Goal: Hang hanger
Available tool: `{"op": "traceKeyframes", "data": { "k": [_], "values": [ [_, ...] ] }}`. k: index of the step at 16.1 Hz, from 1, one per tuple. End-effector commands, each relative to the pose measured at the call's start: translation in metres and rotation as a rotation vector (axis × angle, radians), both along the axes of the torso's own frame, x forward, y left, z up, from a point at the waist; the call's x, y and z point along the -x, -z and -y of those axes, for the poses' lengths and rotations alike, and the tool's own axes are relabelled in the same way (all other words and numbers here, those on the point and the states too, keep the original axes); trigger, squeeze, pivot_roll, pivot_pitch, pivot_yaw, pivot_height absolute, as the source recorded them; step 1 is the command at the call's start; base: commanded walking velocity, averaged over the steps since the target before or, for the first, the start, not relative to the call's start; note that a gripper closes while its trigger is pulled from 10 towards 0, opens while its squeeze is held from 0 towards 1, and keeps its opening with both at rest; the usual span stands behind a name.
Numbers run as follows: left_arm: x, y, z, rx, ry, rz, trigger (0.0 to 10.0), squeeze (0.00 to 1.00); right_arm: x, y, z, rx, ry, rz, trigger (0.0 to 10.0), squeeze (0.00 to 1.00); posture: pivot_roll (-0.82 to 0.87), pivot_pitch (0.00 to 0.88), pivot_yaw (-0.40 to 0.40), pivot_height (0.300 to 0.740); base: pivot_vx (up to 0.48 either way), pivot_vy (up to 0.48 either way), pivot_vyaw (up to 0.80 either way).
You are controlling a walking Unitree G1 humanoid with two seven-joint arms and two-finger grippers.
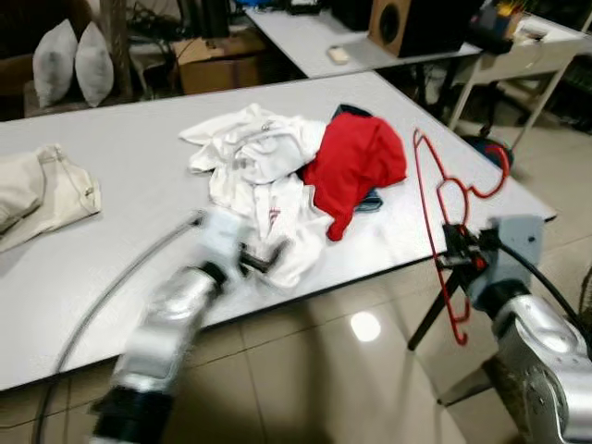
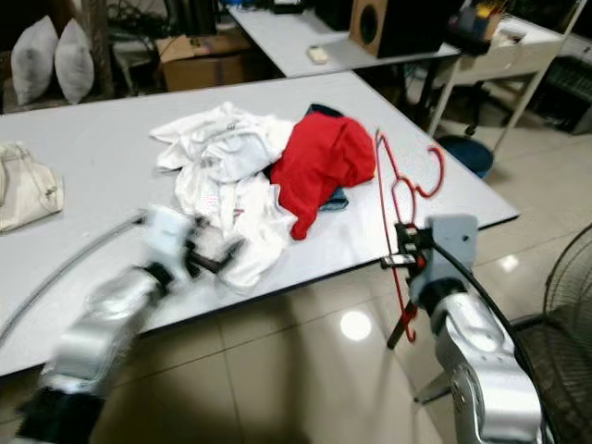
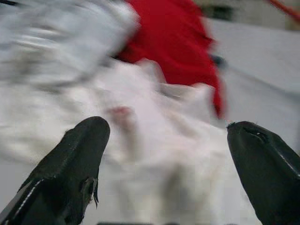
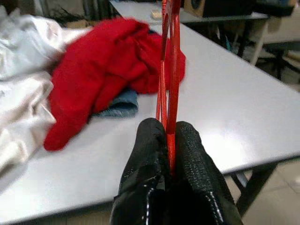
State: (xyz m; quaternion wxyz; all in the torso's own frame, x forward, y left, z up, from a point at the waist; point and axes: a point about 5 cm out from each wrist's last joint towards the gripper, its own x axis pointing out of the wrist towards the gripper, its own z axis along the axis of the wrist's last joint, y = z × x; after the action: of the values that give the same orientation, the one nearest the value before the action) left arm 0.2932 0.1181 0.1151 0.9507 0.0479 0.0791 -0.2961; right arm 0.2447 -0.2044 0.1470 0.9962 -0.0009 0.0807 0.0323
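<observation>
A thin red hanger (image 1: 442, 194) stands upright off the table's near right corner, its hook toward the right. My right gripper (image 1: 456, 252) is shut on its lower bar; in the right wrist view the black fingers (image 4: 154, 164) pinch the red hanger (image 4: 169, 70). My left gripper (image 1: 254, 261) is open and blurred, at the near edge of a white garment (image 1: 254, 171) in the heap. In the left wrist view its fingers (image 3: 77, 164) straddle white cloth (image 3: 154, 159). A red garment (image 1: 356, 166) lies right of the white one, over blue denim (image 4: 119, 105).
The white table (image 1: 139, 157) holds a beige garment (image 1: 37, 194) at its left edge. A second table (image 1: 314, 37) with a speaker (image 1: 393, 23) stands behind. Tiled floor (image 1: 342, 370) lies in front, a fan (image 2: 564, 305) at right, pillows (image 1: 69, 60) far left.
</observation>
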Motion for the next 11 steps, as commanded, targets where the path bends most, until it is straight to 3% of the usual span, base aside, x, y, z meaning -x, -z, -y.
{"op": "traceKeyframes", "data": {
  "k": [1, 3, 4, 5, 6, 7, 11],
  "values": [
    [-0.003, 0.004, 0.01, -0.037, 0.071, -0.022, 10.0, 0.0, 0.004, -0.001, 0.005, 0.013, 0.021, -0.01, 10.0, 0.0, -0.25, 0.0, 0.023, 0.74, 0.0, 0.0, 0.0],
    [-0.01, 0.012, 0.018, -0.083, 0.087, -0.058, 10.0, 0.0, 0.008, 0.005, 0.012, 0.035, 0.071, -0.048, 10.0, 0.0, -0.26, 0.0, 0.021, 0.74, 0.0, 0.0, 0.0],
    [-0.015, 0.018, 0.018, -0.122, 0.071, -0.076, 8.0, 0.0, 0.008, 0.007, 0.017, 0.046, 0.107, -0.062, 10.0, 0.0, -0.26, 0.0, 0.021, 0.74, 0.0, 0.0, 0.0],
    [-0.017, 0.025, 0.017, -0.167, 0.06, -0.09, 5.0, 0.0, 0.009, 0.007, 0.018, 0.06, 0.113, -0.064, 10.0, 0.0, -0.27, 0.0, 0.023, 0.74, 0.0, 0.0, 0.0],
    [-0.019, 0.028, 0.014, -0.206, 0.045, -0.091, 3.6, 0.0, 0.009, 0.007, 0.017, 0.062, 0.11, -0.062, 10.0, 0.0, -0.27, 0.0, 0.026, 0.74, 0.0, 0.0, 0.0],
    [-0.024, 0.037, 0.007, -0.26, -0.005, -0.12, 0.0, 0.0, 0.011, 0.005, 0.017, 0.066, 0.11, -0.057, 10.0, 0.0, -0.28, 0.0, 0.031, 0.74, 0.0, 0.0, 0.0],
    [-0.026, 0.043, 0.006, -0.276, -0.005, -0.142, 0.0, 0.0, 0.013, 0.0, 0.009, 0.041, 0.062, -0.046, 10.0, 0.0, -0.29, 0.0, 0.031, 0.74, 0.0, 0.0, 0.0]
  ]
}}
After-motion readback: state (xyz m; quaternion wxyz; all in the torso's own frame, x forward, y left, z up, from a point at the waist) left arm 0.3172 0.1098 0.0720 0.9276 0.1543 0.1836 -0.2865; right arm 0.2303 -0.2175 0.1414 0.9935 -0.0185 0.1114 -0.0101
